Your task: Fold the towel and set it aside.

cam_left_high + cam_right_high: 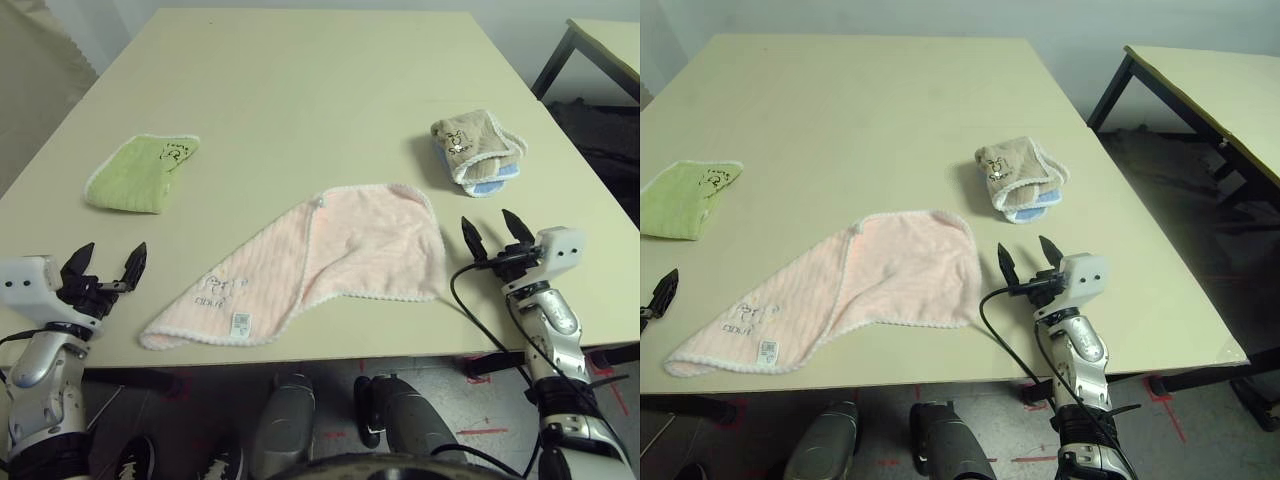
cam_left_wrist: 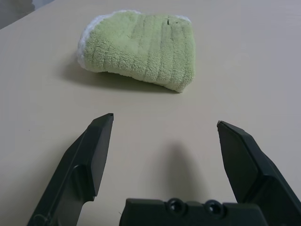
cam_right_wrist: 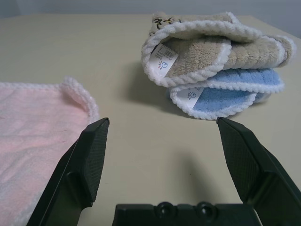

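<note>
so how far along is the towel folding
Partly done: the pink towel lies folded over once, roughly triangular, near the table's front edge. Nothing is in hand; the left tool and right tool hover open either side. Remaining: further folds, then setting it aside.

One pink towel (image 1: 330, 262), one green towel (image 1: 142, 172), two stacked folded towels (image 1: 478, 150), two tables (image 1: 300, 80)

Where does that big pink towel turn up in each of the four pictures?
Left eye view: the towel lies front and centre, between the two claws.
Right eye view: left of centre, beside the right claw.
Left wrist view: not in it; that picture has the green towel.
Right wrist view: a pink corner at the left edge.
Shared landmark: the beige-and-blue folded towels.
</note>
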Controlling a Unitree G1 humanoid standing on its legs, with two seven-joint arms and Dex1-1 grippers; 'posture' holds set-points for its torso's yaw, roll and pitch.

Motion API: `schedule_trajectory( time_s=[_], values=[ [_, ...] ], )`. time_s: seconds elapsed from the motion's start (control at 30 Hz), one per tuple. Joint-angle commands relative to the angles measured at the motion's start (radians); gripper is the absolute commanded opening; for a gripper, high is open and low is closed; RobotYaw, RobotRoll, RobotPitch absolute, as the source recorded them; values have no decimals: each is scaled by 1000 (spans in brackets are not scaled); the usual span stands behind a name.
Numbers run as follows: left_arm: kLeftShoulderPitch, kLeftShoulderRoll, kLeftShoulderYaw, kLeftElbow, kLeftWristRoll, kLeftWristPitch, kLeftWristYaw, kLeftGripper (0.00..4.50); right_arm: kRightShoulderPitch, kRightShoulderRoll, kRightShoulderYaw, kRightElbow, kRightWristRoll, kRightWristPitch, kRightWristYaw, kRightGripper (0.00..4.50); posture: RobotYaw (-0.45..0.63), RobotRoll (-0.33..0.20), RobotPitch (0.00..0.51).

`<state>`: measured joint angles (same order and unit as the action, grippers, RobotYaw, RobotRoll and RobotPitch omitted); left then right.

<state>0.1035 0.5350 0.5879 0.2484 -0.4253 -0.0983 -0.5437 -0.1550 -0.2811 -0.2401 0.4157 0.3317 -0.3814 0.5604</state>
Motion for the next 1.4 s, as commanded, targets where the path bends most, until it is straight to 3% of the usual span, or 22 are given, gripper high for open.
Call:
schedule_trajectory(
  time_s=[0.03, 1.27, 1.4],
  values=[
    [2, -1, -1, 21, 3, -10, -2, 4491, 0, -2, 5, 18, -13, -6, 2, 4500, 156, 0, 129],
    [-31, 21, 2, 69, 2, -36, -25, 4491, -28, -16, 2, 63, -10, -26, 29, 4500, 153, 0, 109],
    [-18, 32, 2, 39, -34, -35, -93, 4491, -24, -23, 8, 52, -15, -22, 40, 4500, 157, 0, 110]
  ],
)
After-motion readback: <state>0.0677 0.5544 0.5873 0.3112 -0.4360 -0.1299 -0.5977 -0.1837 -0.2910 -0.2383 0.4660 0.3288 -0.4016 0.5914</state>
